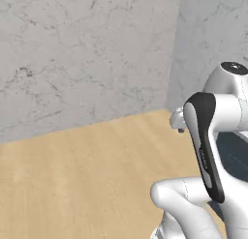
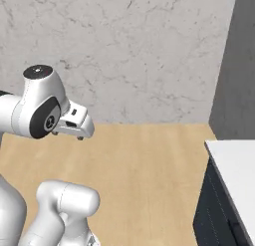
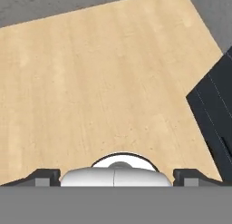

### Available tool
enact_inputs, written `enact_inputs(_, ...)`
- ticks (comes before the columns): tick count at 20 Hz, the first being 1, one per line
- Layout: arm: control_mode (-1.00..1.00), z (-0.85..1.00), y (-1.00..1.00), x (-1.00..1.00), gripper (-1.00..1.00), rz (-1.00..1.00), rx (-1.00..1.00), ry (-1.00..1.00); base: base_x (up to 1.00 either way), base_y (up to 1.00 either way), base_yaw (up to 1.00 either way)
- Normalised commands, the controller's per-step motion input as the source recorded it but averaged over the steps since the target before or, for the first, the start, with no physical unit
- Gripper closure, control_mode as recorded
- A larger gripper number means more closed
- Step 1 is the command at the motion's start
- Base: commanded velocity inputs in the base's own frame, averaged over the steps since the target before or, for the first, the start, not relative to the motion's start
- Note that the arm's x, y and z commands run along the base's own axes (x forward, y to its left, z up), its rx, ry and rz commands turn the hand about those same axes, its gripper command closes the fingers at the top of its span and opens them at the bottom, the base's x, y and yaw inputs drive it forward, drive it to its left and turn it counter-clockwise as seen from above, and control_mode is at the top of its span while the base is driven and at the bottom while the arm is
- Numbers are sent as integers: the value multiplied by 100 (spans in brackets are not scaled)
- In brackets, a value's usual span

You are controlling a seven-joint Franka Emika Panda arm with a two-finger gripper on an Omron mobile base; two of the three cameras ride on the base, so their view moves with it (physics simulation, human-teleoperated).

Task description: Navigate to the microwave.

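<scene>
wooden floor [image 1: 87,170] | grey marbled wall [image 2: 139,51] | dark cabinet [image 2: 216,210] right | gripper [image 2: 74,121] spread unclear

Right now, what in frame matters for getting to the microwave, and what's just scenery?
Job-relevant:
- None in frame; no black glass door or keypad to be seen.

Just scenery:
- marble wall
- wooden floor
- dark cabinet with white countertop, to the right
- end effector, empty above the floor
</scene>
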Motion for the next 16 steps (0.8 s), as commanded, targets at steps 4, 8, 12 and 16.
enact_inputs(4,100,0,0,0,-100,0,0,0,0,0,100)
enact_inputs(8,100,0,0,0,-100,0,0,0,0,0,100)
enact_inputs(12,100,0,0,0,-100,0,0,0,0,0,100)
enact_inputs(16,100,0,0,0,-100,0,0,0,0,0,100)
